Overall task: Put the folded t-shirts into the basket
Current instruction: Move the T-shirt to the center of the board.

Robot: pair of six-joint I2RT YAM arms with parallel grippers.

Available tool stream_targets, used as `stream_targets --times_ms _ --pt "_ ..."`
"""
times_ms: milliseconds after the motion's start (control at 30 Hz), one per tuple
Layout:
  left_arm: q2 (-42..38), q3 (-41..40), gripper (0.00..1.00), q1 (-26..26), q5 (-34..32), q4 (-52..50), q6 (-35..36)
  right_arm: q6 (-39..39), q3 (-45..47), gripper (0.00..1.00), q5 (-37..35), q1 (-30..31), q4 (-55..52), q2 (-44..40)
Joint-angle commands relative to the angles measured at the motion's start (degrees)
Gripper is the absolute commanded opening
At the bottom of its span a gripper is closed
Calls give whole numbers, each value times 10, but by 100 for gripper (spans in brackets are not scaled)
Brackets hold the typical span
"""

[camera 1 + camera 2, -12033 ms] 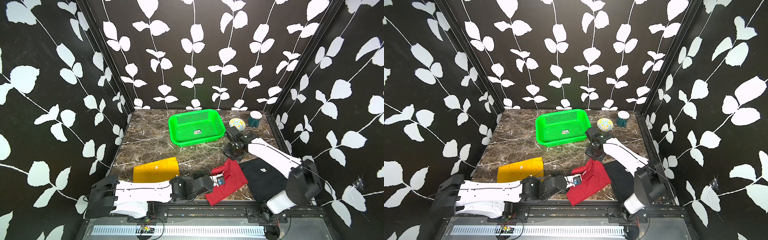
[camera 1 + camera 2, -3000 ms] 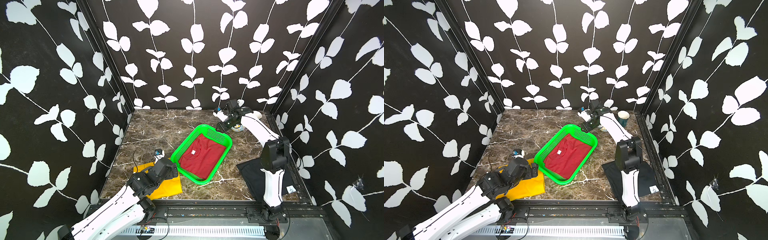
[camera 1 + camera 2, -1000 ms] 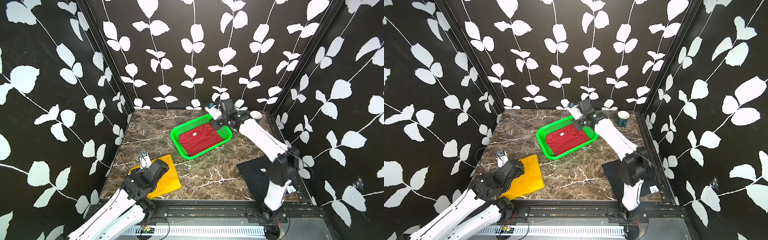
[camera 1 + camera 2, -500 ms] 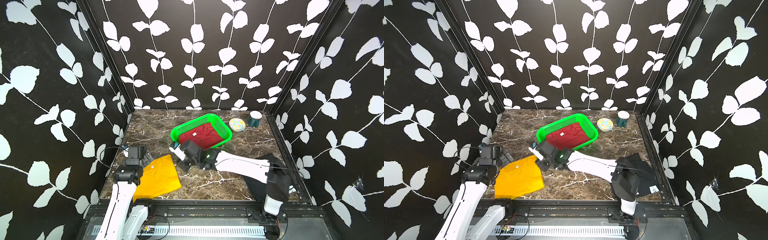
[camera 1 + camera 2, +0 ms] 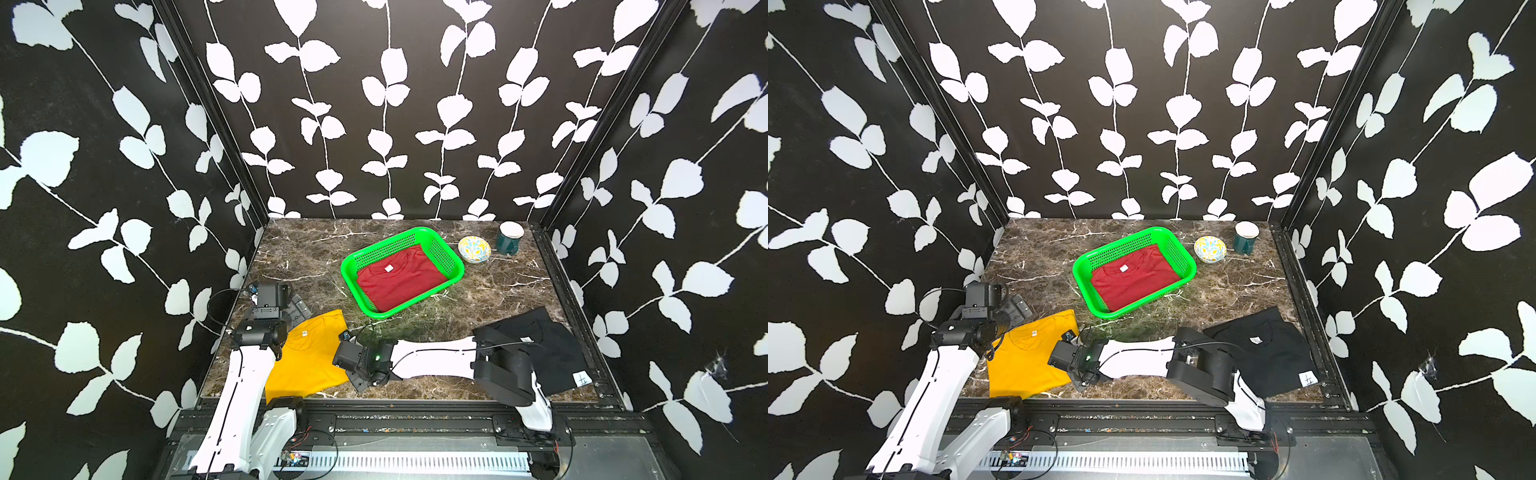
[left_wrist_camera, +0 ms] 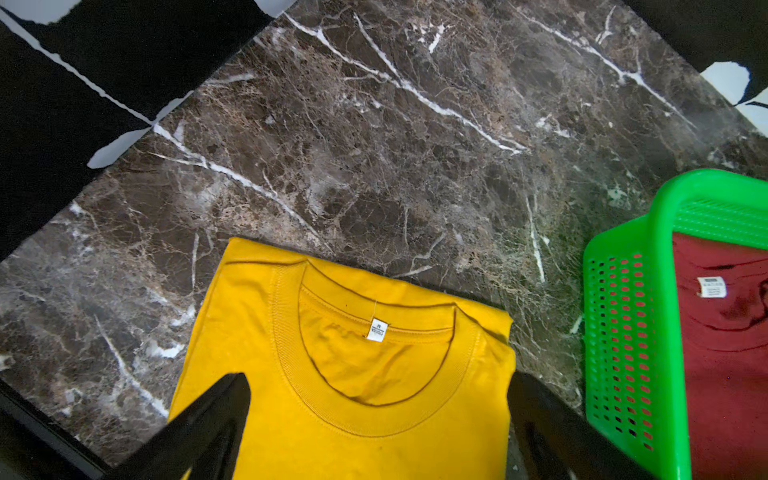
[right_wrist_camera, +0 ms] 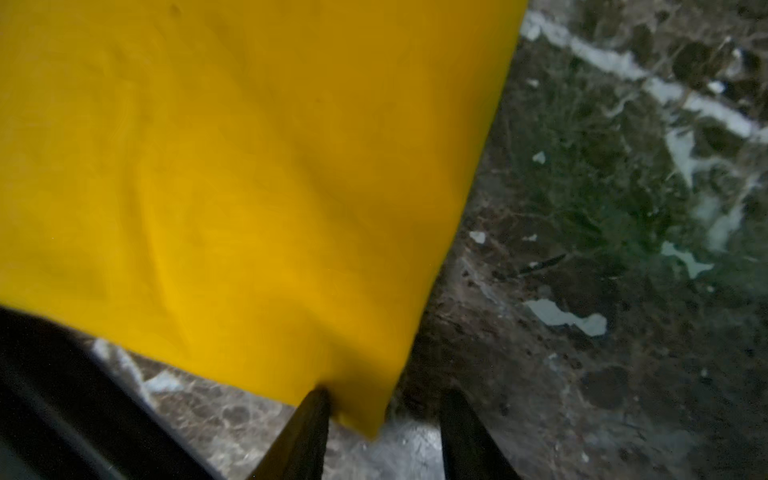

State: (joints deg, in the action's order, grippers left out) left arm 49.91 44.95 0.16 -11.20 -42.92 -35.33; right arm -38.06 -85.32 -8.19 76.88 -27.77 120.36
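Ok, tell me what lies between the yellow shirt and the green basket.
Only bare marble tabletop: the left wrist view shows a clear strip between the yellow shirt and the basket; nothing sits there.

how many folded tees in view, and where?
3. Dark red shirt in the green basket; yellow shirt on the table, front left; black shirt on the table, front right. Anything under the red one wouldn't show.

Bright, even overhead light in both top views, wide-angle bowing at the edges. Left wrist view is sharp on the yellow shirt. Right wrist view runs dimmer and blurred, marble surface smeared soft.
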Motion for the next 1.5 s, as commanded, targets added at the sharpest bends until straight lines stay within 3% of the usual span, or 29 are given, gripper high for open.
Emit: stream_targets --times_ms 0,100,267,333,567,767,933,1067,1133,1267,1467 --pt "-6 -8 99 4 15 17 2 -19 13 32 -23 0 -28 13" --pt "-19 -14 99 4 17 20 3 -12 64 18 -29 -6 -32 -22" --pt "-15 -21 99 2 88 41 5 12 204 10 17 -54 -18 -110" --pt "-13 -33 98 -10 114 60 3 36 255 10 45 -80 -23 -144" --pt "-3 -49 98 -124 74 57 -4 84 381 11 117 -171 -109 -250" --pt "12 -111 98 -182 71 84 -50 30 463 13 158 -243 -129 -373" --pt "47 -128 98 -260 58 117 -53 -34 513 14 133 -293 -141 -441" --pt "89 -115 97 -304 69 137 -34 -35 532 15 129 -365 -134 -480" --pt "103 -115 95 -313 105 159 -19 -33 525 14 133 -403 -129 -488" --pt "116 -123 88 -338 168 210 22 -19 470 29 76 -447 -194 -493" --pt "182 -107 85 -440 185 241 83 10 412 34 57 -521 -230 -534"
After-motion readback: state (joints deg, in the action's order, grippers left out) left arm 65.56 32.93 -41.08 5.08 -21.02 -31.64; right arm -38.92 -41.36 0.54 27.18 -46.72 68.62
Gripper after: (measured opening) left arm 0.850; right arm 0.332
